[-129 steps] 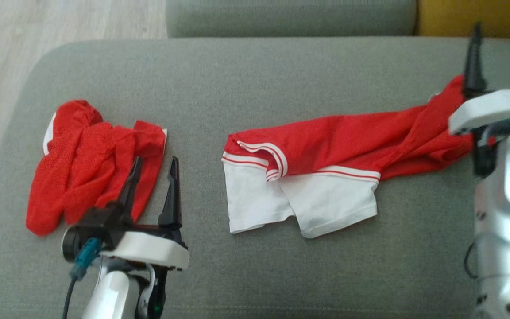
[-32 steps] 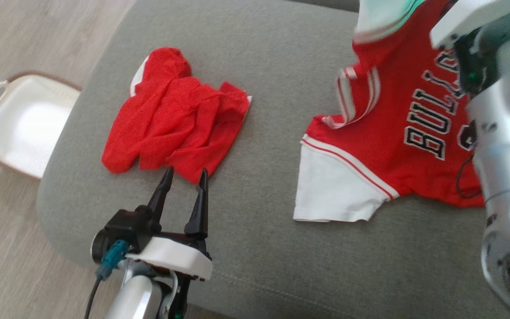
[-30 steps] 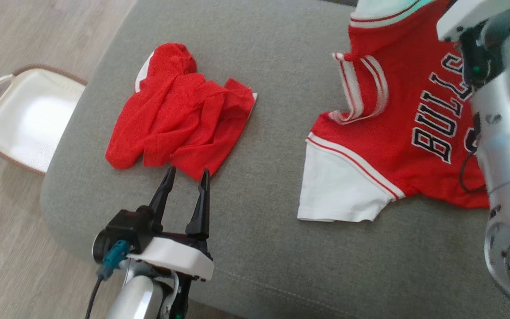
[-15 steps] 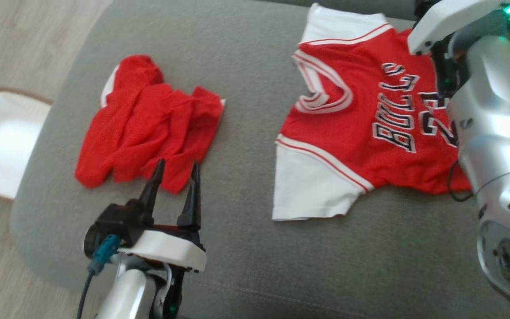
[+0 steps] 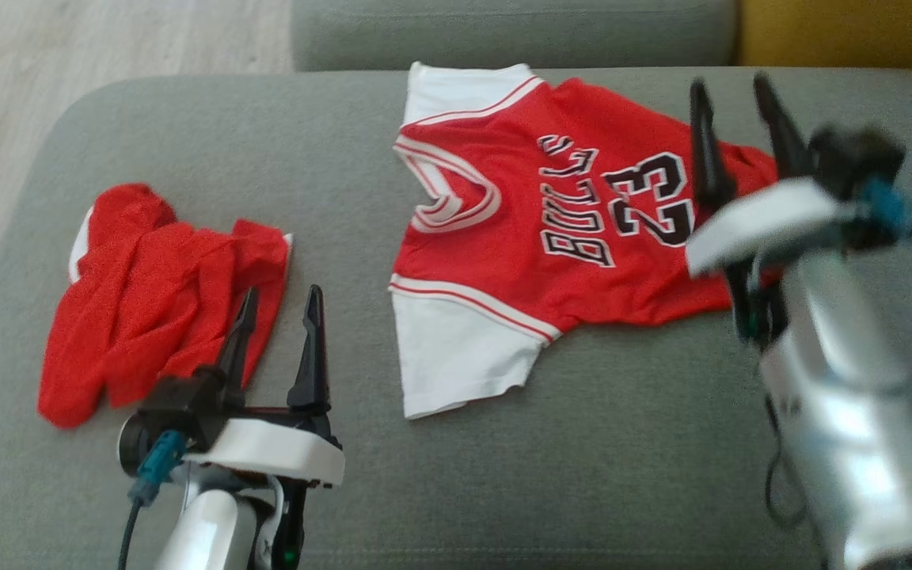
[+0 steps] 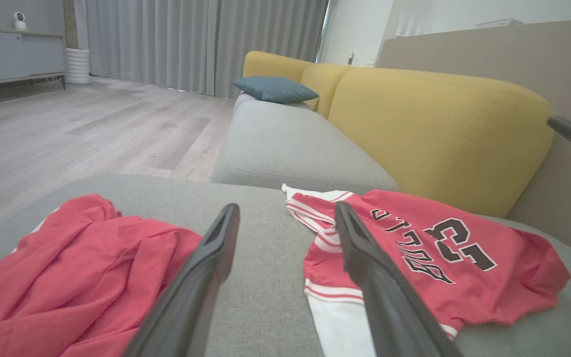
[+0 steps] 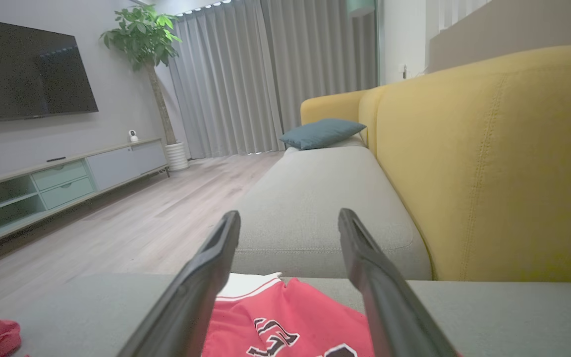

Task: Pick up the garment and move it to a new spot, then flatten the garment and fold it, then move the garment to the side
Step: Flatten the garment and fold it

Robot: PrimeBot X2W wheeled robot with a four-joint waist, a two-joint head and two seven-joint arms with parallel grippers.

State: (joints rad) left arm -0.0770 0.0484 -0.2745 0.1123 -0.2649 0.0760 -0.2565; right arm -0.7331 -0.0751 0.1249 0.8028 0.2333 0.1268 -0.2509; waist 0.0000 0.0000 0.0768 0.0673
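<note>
Head view: red-and-white basketball jersey (image 5: 551, 237) awaits flattening.
Your left gripper (image 5: 282, 291) and right gripper (image 5: 729, 83): fingers apart, empty; smooth its creases.

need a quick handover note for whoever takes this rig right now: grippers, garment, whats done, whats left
Left gripper: open, empty, hovering beside the crumpled red garment.
Right gripper: open, empty, above the hem end of the jersey.
The jersey lies print up on the grey sofa cushion, mostly spread; its collar and hem look rumpled.
Done: the jersey, bunched seconds ago, was lifted, laid out again and let go.
Left: smooth it flat, fold it, move it aside.
</note>
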